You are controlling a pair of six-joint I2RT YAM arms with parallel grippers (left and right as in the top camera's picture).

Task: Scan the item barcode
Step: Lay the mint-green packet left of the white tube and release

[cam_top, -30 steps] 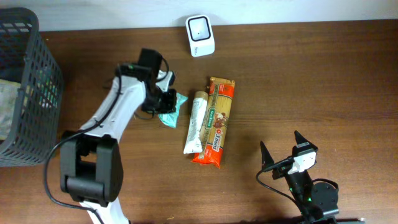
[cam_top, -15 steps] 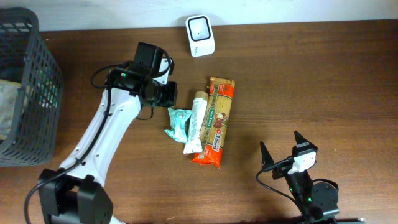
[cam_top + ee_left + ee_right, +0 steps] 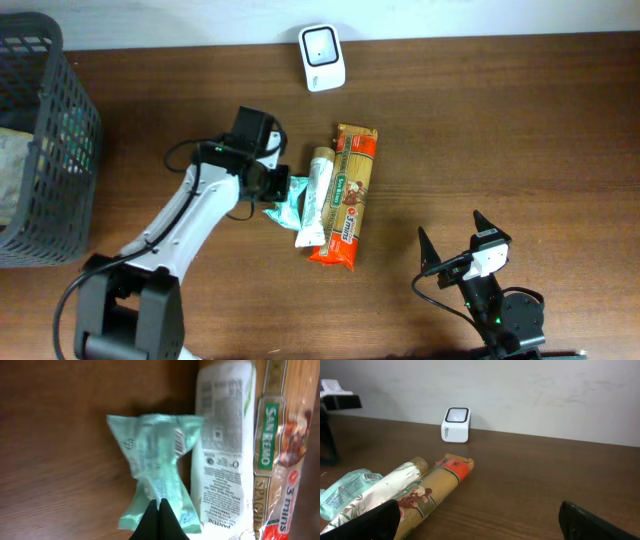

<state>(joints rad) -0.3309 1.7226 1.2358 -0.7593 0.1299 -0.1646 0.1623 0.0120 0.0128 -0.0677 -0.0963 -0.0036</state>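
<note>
A mint-green packet (image 3: pixel 287 201) lies on the table against a white Pantene tube (image 3: pixel 315 195), which lies beside an orange San Remo spaghetti pack (image 3: pixel 350 195). The white scanner (image 3: pixel 322 57) stands at the back edge. My left gripper (image 3: pixel 276 185) is shut, its black tips pressed together over the near end of the green packet (image 3: pixel 155 460). Nothing shows between them. A small barcode (image 3: pixel 178 440) shows on the packet's upper right corner. My right gripper (image 3: pixel 450 226) stands open near the front right, with nothing between its fingers (image 3: pixel 370 520).
A dark mesh basket (image 3: pixel 60 150) with items inside stands at the left edge. From the right wrist view the scanner (image 3: pixel 456 425) sits against the wall behind the spaghetti pack (image 3: pixel 435 487) and tube (image 3: pixel 385 482).
My left gripper let the green packet go onto the table, lifted off, then came back down over it and shut. The packet now lies against the tube. The right arm has not moved.
</note>
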